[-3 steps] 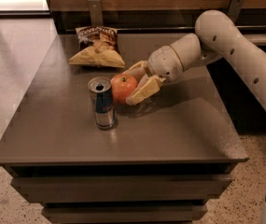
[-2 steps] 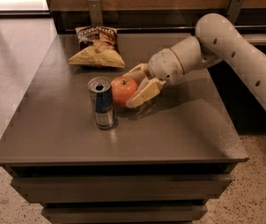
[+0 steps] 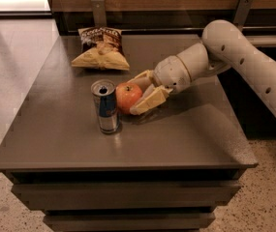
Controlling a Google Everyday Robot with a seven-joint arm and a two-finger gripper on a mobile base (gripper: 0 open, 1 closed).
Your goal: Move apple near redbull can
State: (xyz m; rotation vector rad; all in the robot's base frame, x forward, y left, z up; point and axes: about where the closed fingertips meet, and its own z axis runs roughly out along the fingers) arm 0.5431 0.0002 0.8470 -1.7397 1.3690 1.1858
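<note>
While beside slim metal can (image 3: 106, 108), round apple (image 3: 127, 96) within pincer (image 3: 133, 96)

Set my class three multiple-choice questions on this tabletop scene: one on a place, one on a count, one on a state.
1. Where is the apple relative to the redbull can?
A. On top of it.
B. Right beside it.
C. Far away from it.

2. How many cans stand on the table?
A. One.
B. Two.
C. Three.

3. What is the pincer doing?
A. Hovering open high above everything.
B. Gripping the can.
C. Opening to release the apple, at mid-table.

Answers: 1 B, the apple sits just next to the can. 2 A, only one blue-and-silver can shows. 3 C, its fingers are spreading to let the apple go.
</note>
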